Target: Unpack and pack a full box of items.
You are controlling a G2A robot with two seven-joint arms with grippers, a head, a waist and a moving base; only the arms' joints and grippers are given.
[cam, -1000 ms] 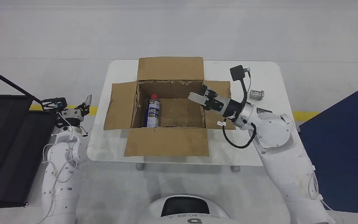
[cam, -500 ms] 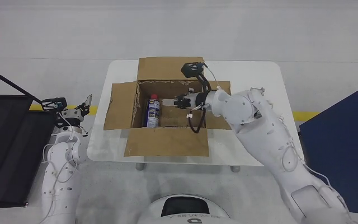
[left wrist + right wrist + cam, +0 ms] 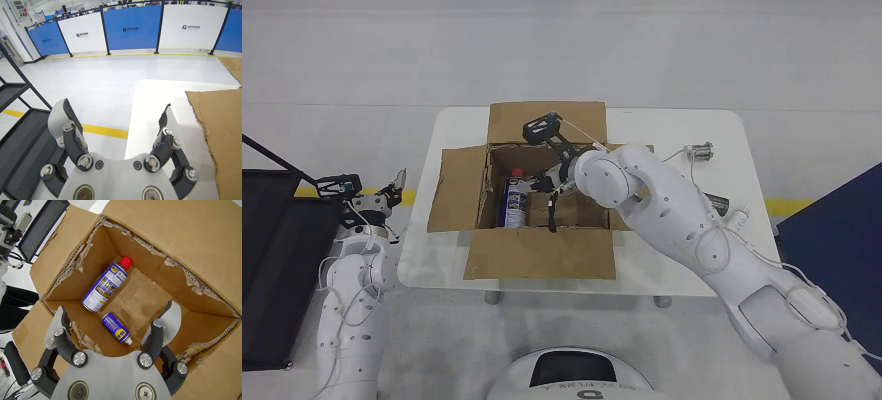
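right pincer [image 3: 117,309] swung across box [image 3: 547,122] to above tall can [image 3: 105,285] and short can [image 3: 116,328], wide | left pincer [image 3: 116,105] wide, off bench's [image 3: 712,130] left edge

Tall can [image 3: 105,285] and small can [image 3: 115,329] bear printed labels; fence panels [image 3: 132,39] bear logos.

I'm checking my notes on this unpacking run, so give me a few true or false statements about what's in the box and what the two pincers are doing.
1. Two spray cans, a large can and a small can, are inside the box. True.
2. The right pincer is shut on the small can. False: it is open and empty over the open box.
3. The large can has a red cap. True.
4. The left pincer grips a box flap. False: it is open and empty, off to the side of the table, touching nothing.
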